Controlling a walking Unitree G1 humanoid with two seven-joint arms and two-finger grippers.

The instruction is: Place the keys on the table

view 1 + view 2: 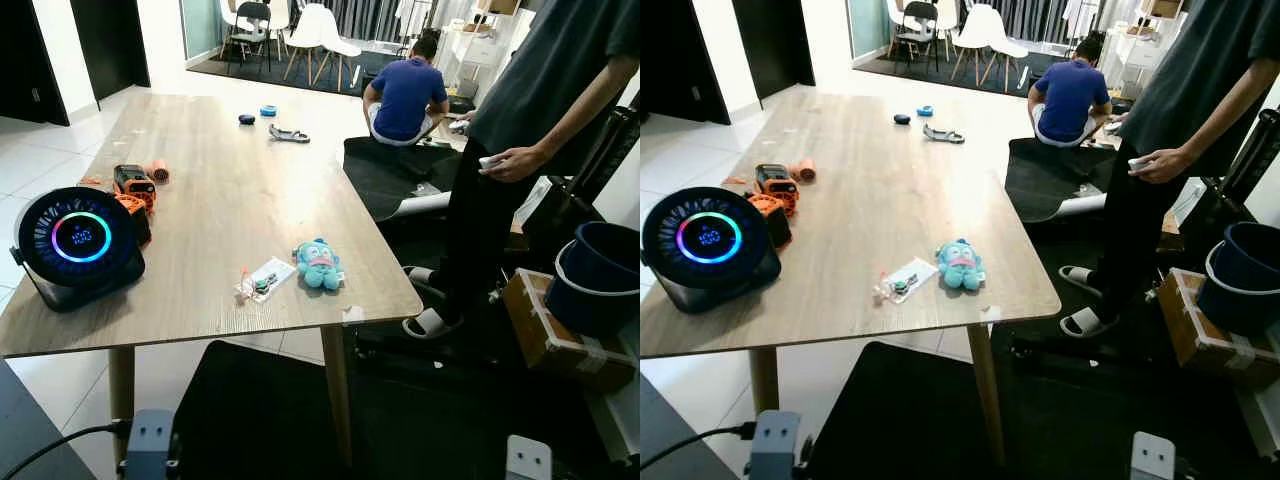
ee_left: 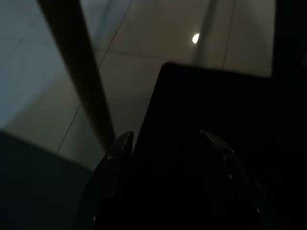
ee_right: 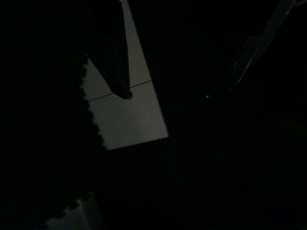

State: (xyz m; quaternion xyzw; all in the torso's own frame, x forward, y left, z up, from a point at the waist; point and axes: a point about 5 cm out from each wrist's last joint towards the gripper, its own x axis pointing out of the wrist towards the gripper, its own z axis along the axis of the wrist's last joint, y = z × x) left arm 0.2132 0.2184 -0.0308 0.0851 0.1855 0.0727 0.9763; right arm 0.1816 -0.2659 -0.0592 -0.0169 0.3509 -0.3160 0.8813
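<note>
A bunch of keys in a small clear bag [image 1: 264,281] lies on the wooden table [image 1: 220,190] near its front edge, just left of a blue plush toy [image 1: 319,264]. Both arms hang low below the table's front edge. In the dim left wrist view, my left gripper [image 2: 165,135] is open over a black floor mat, with a table leg [image 2: 81,72] beside it and nothing between the fingers. My right gripper [image 3: 168,96] is also open and holds nothing, above dark matting and a patch of pale tile.
A black round fan with a glowing ring [image 1: 78,243] stands at the table's front left, with orange tools [image 1: 133,184] behind it. Small items [image 1: 288,134] lie at the far end. A person stands at the right [image 1: 540,120]; another sits on the floor [image 1: 407,97]. A blue bucket [image 1: 598,275] and a box sit at the right.
</note>
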